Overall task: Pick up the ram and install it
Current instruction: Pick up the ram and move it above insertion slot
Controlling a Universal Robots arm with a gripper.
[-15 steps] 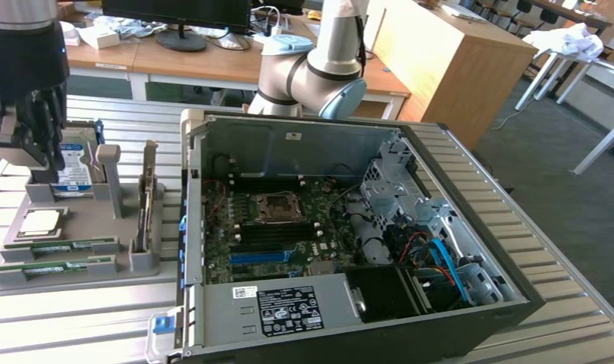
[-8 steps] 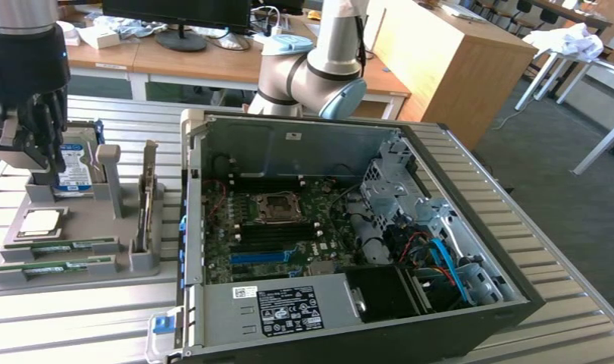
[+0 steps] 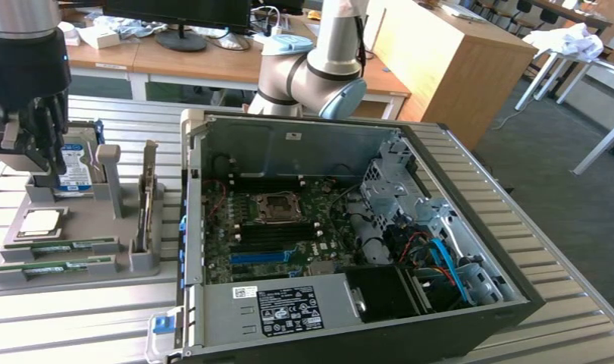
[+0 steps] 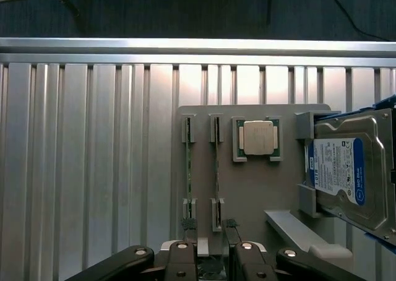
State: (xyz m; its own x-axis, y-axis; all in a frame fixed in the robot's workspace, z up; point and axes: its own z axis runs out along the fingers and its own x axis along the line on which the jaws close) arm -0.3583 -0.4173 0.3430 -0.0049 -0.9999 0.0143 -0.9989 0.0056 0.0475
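Note:
Two ram sticks lie in slots of the grey holder [image 3: 135, 262] at the exterior view's left: one ram [image 3: 62, 246] and a second [image 3: 54, 266]. From the wrist they show edge-on as thin green lines, one ram stick [image 4: 188, 169] beside another [image 4: 216, 169]. My gripper [image 3: 39, 168] hangs above the ram sticks' end of the holder, holding nothing. In the wrist view the gripper [image 4: 209, 225] is open, its black fingertips [image 4: 187, 224] apart above one end of the sticks.
On the same holder sit a square silver processor [image 4: 258, 137] and a blue-labelled hard drive [image 4: 343, 169]. The open computer case [image 3: 469, 189] lies at the exterior view's right, motherboard [image 3: 277, 227] exposed. Everything rests on a ribbed aluminium table [image 4: 93, 169].

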